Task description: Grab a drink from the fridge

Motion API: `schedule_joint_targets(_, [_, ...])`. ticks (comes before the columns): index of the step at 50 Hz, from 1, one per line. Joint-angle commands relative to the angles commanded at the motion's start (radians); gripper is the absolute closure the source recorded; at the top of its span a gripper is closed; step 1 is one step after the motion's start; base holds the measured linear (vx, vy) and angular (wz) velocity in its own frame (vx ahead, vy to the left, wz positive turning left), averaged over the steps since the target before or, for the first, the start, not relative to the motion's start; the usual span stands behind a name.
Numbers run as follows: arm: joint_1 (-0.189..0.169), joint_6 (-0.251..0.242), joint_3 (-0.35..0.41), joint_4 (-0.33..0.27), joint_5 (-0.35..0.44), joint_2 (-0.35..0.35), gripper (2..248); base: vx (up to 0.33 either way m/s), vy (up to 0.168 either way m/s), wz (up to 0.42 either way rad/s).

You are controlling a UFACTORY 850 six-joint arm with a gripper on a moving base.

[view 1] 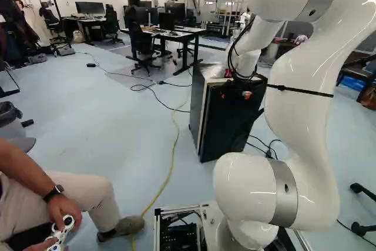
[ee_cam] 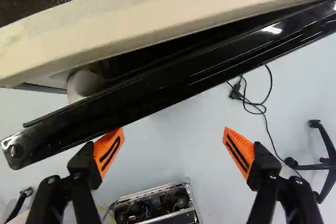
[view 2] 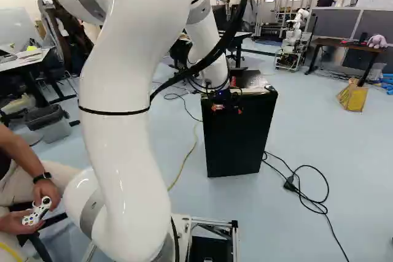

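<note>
The black fridge point(view 1: 229, 121) stands ahead of the base. In the right base view my gripper point(view 2: 228, 108) is at the top of its front. In the wrist view the fridge's pale top edge point(ee_cam: 173, 17) and the black door point(ee_cam: 157, 85) are separated by a narrow wedge-shaped gap, so the door stands slightly ajar. My gripper point(ee_cam: 174, 148) is open on the door's outer side, nothing between its fingers. One orange pad point(ee_cam: 109, 151) is close against the door; contact cannot be told. A pale rounded part point(ee_cam: 84, 83) shows in the gap. No drink can be made out.
Cables lie on the floor beside the fridge point(view 2: 298, 182). A seated person's leg point(view 1: 88, 195) and hands with a controller point(view 1: 61, 227) are close at the left. Clear wrap and a small red item point(view 2: 233, 81) rest on the fridge. Another robot point(view 2: 295, 38) stands far back.
</note>
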Motion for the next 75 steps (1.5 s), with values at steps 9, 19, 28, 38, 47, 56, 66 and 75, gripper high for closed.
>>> schedule_joint_targets(9, [0.008, 0.000, -0.015, 0.000, 0.000, -0.011, 3, 0.000, 0.000, 0.000])
schedule_joint_targets(19, [0.016, 0.000, -0.031, 0.000, 0.000, -0.023, 3, 0.000, 0.000, 0.000])
schedule_joint_targets(28, [0.022, 0.000, -0.045, 0.000, 0.000, -0.033, 3, 0.000, 0.000, 0.000])
schedule_joint_targets(38, [0.027, 0.000, -0.059, 0.000, 0.000, -0.044, 3, 0.000, 0.000, 0.000])
schedule_joint_targets(47, [0.032, 0.000, -0.071, 0.000, 0.000, -0.053, 3, 0.000, 0.000, 0.000])
schedule_joint_targets(56, [0.035, 0.000, -0.082, 0.000, 0.000, -0.061, 3, 0.000, 0.000, 0.000])
schedule_joint_targets(66, [0.036, 0.000, -0.084, 0.000, 0.000, -0.063, 3, 0.000, 0.000, 0.000])
schedule_joint_targets(75, [0.036, 0.000, -0.082, 0.000, 0.000, -0.061, 3, 0.000, 0.000, 0.000])
